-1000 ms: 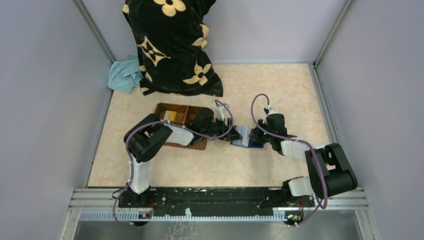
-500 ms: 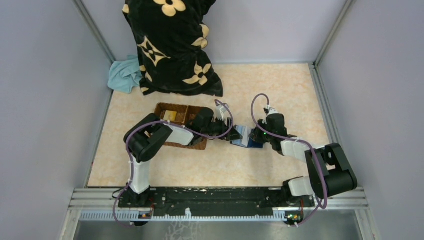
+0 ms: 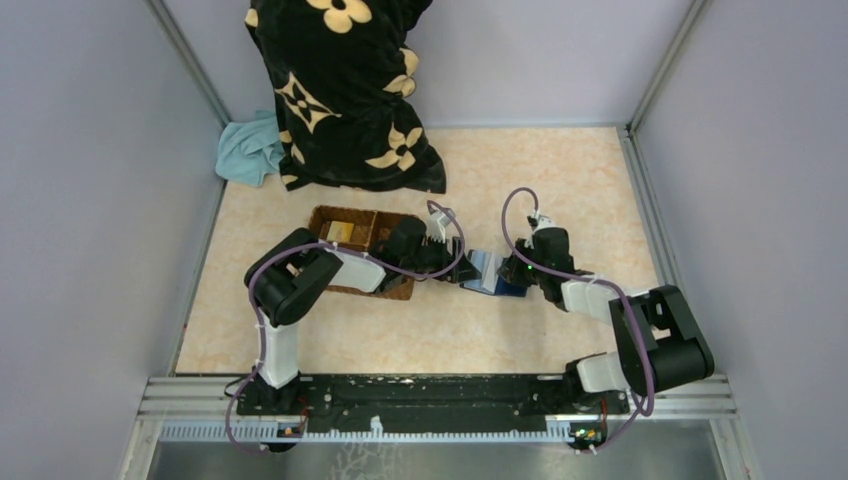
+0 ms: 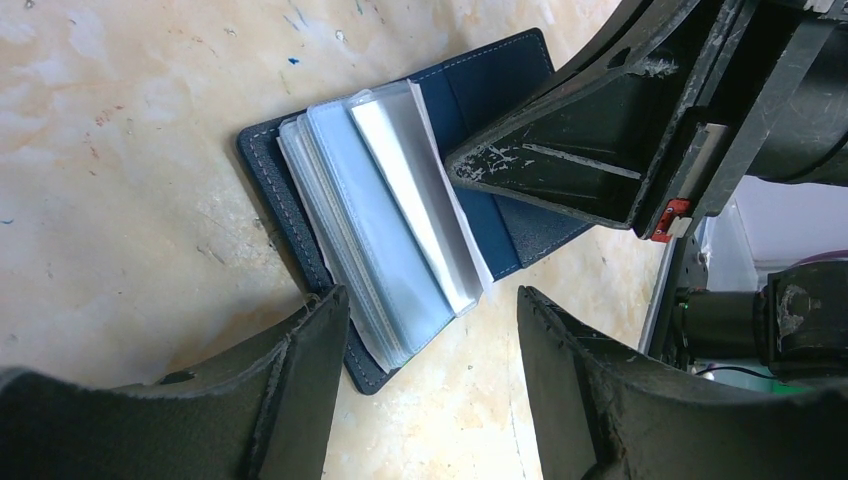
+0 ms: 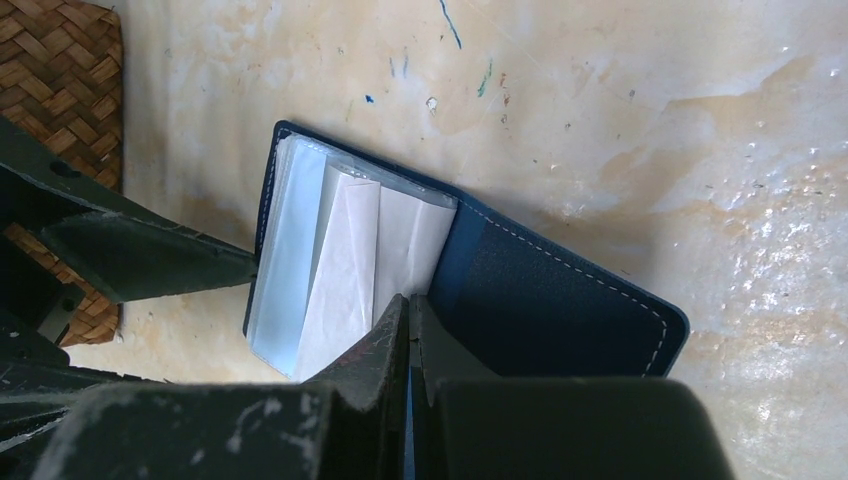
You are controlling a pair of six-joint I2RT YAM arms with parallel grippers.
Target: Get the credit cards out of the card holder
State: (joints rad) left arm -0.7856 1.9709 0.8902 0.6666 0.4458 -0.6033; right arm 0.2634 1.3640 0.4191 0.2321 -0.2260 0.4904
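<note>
Barely anything has moved in the last second, only my left elbow point(image 3: 290, 280) easing a touch leftward. My left end effector point(image 4: 430, 300) stands open, its fingers point(image 4: 300, 380) astride the near end of the clear sleeves point(image 4: 390, 230), while my right end effector point(image 5: 410, 305) is closed, tips at the sleeves' edge on the card holder point(image 5: 560, 300). That navy holder lies open on the desk point(image 3: 560, 180) just right of the wicker basket point(image 3: 398, 290), where a yellowish credit card point(image 3: 340, 232) shows.

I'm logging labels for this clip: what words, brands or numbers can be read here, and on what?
No text can be read in any view.
The card holder: open, its clear sleeves show no print.
The black cloth: only pale flower shapes, no letters.
The wicker basket: no label visible.
</note>
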